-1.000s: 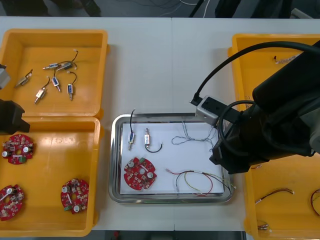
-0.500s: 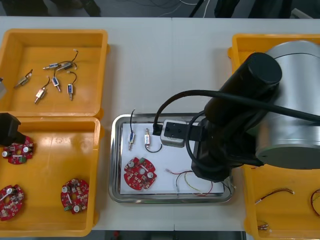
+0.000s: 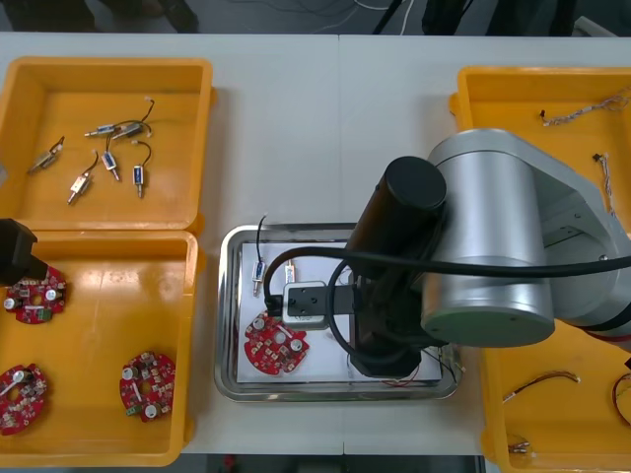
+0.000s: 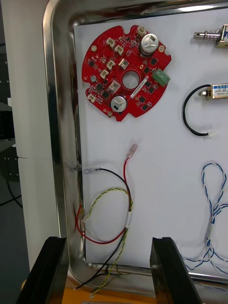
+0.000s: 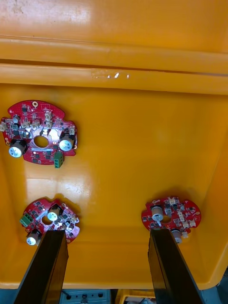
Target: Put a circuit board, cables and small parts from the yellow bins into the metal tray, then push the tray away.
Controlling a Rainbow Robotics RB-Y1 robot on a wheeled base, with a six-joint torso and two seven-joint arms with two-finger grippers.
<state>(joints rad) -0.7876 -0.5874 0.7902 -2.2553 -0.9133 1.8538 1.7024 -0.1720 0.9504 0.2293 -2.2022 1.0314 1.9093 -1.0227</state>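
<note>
Right gripper (image 4: pixel 109 251): fingers spread, empty, at nearest rim of metal tray (image 4: pixel 61 118); loaded tray's long axis straight ahead. Left gripper (image 5: pixel 107 249): spread, parked above yellow bin (image 5: pixel 142 142).

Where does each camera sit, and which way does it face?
Front view: overhead, facing down at the table; right arm, left arm show.
Right wrist view: on that wrist, facing the metal tray; right tool open.
Left wrist view: on that wrist, facing a yellow bin; left tool open.
Front and right wrist share the tray's circuit board.

Circuit board (image 4: pixel 126 71), cables (image 4: pixel 127 183) in tray (image 4: pixel 59 118)
</note>
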